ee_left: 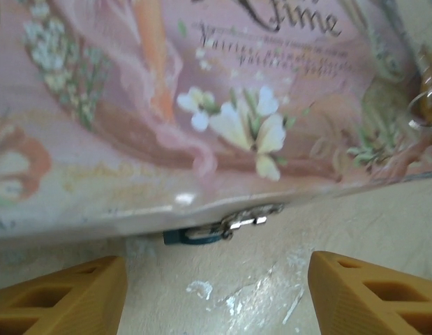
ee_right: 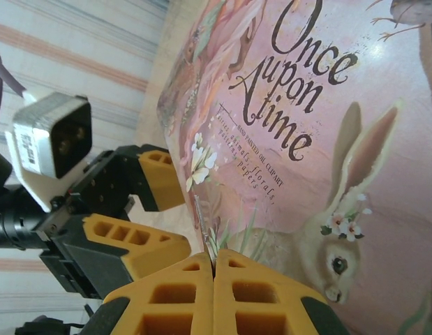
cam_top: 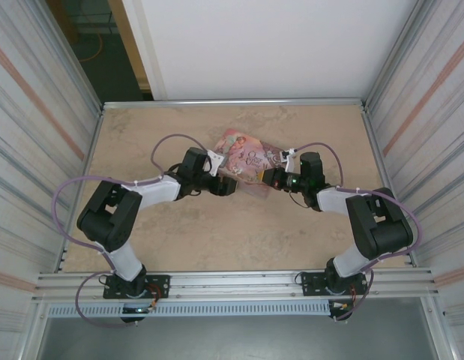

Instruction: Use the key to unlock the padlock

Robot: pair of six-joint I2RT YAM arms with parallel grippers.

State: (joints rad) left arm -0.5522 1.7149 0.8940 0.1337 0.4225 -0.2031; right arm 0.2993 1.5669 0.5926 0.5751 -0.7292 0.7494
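Small teal padlock [ee_left: 191, 237] hanging from the metal clasp at the lower edge of a pink tin [ee_left: 202, 105], with a robot gripper on either side.

The padlock hangs at the tin's front, its long axis running along the tin's edge. In the left wrist view its silvery shackle [ee_left: 245, 222] points right. The left gripper [ee_left: 217, 264] faces the padlock squarely with fingers spread wide and empty, the padlock just ahead between them, so this arm looks the nearer. The right gripper [ee_right: 214, 262] sits above the tin's lid on the opposite side. Its fingers are pressed together on a thin silvery sliver, probably the key [ee_right: 200, 220], which points toward the left gripper.
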